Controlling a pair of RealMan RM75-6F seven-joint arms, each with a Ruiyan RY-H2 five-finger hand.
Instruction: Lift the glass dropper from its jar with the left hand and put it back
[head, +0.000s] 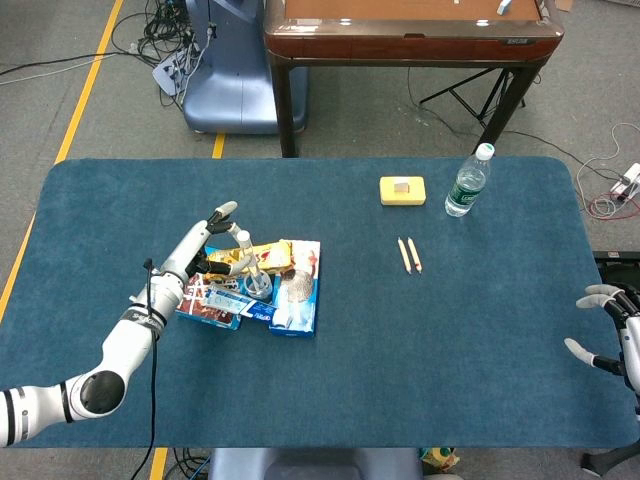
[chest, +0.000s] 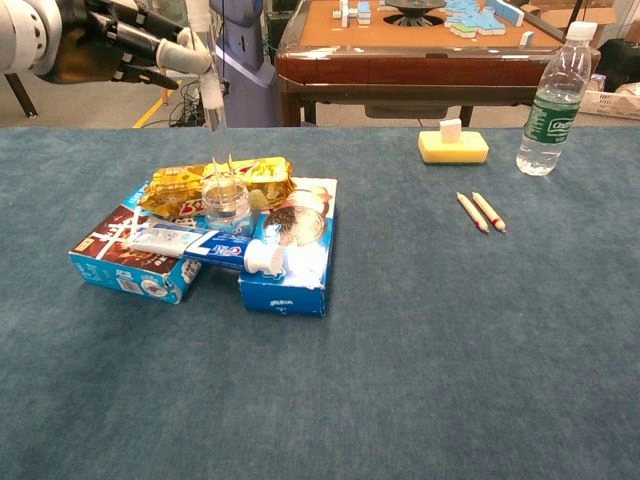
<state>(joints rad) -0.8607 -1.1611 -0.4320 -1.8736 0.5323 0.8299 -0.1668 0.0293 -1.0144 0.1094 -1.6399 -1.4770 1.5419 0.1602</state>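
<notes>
The small glass jar (chest: 226, 200) stands on a pile of boxes (chest: 285, 262) at the table's left. My left hand (chest: 120, 42) pinches the top of the glass dropper (chest: 211, 105) and holds it upright, raised above the jar. Its thin tip hangs at about the jar's mouth; whether it is still inside I cannot tell. In the head view the left hand (head: 205, 252) is left of the dropper (head: 244, 250) and the jar (head: 258, 286). My right hand (head: 606, 326) hovers at the table's right edge, fingers apart, holding nothing.
A yellow snack packet (chest: 180, 185) lies behind the jar and a white cap (chest: 262, 258) lies on the blue box. Two pencils (chest: 481, 211), a yellow sponge (chest: 452, 146) and a water bottle (chest: 552, 100) are at the far right. A wooden table (head: 410, 30) stands beyond.
</notes>
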